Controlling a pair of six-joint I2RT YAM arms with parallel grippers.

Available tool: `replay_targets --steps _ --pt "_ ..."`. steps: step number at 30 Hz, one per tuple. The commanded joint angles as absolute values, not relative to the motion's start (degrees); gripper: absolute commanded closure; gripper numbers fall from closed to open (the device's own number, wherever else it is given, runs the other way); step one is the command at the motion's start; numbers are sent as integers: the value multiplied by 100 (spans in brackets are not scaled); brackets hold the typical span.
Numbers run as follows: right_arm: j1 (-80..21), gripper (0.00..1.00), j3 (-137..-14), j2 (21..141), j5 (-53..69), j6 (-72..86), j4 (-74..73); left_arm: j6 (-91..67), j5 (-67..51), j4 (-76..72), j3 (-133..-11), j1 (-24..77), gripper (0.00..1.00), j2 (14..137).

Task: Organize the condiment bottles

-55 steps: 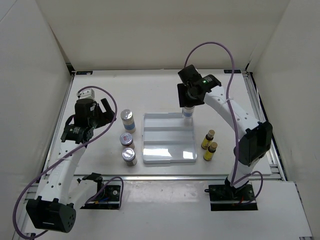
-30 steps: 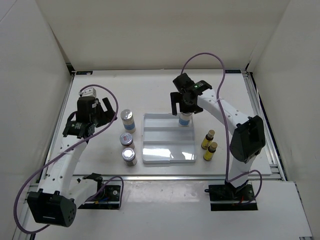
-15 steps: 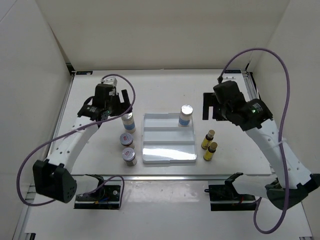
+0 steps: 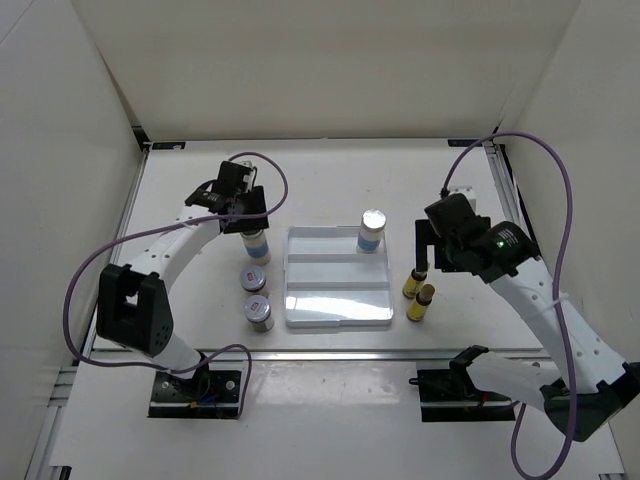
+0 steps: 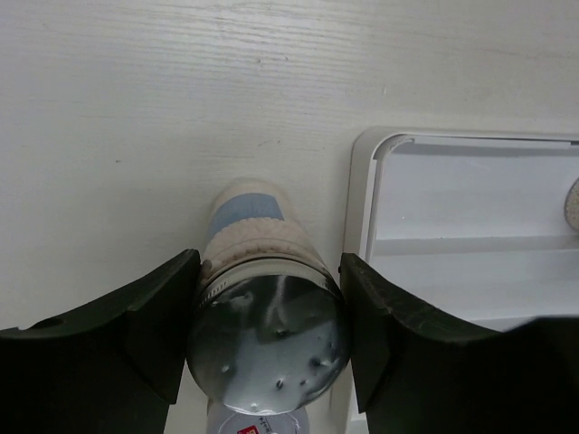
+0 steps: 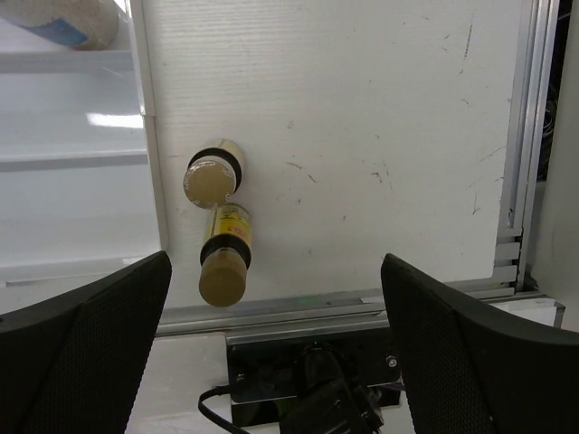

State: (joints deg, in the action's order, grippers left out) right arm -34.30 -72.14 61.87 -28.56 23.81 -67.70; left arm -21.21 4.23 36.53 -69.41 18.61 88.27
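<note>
Top external: white tabletop [image 4: 330,180], tray [image 4: 330,300] at centre, tall bottle [image 4: 372,231] upright in its far row. Left end effector [image 5: 268,307] clamped on second tall bottle [image 4: 256,245] just left of tray. Right end effector [image 6: 276,271] spread wide over yellow bottles [image 6: 223,262] just right of tray.

Top view: left gripper [image 4: 246,216] hides the cap of the tall bottle [image 4: 258,248] left of the tray [image 4: 338,324]; labels unreadable. Left wrist: that bottle hides most of a jar [image 5: 262,423], cut by the bottom edge. Right wrist: second bottle [image 6: 63,23], in the tray, cut by top edge.
</note>
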Motion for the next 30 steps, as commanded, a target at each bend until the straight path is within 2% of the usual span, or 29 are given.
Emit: replay_targets --steps 1,4,10,13,22,30 --pt "-3428 0 -7163 6012 -3102 2601 -6829 -2232 877 3805 -7539 1985 58 8605" --pt "-3428 0 -6891 5880 -3225 2724 -6829 -2232 1151 4051 -8135 2249 64 8350" --pt "-3428 0 -6838 5880 -3226 2725 -6776 -2442 739 4113 -9210 2855 70 8262" --pt "-3428 0 -6838 5933 -3226 2725 -6724 -2505 738 4113 -9465 3128 73 8630" --pt "-3428 0 -6785 5933 -3226 2725 -6671 -2610 1045 4113 -9650 3831 85 9824" --pt "-3428 0 -6732 5933 -3226 2672 -6671 -2663 1432 4113 -9650 3955 85 10274"
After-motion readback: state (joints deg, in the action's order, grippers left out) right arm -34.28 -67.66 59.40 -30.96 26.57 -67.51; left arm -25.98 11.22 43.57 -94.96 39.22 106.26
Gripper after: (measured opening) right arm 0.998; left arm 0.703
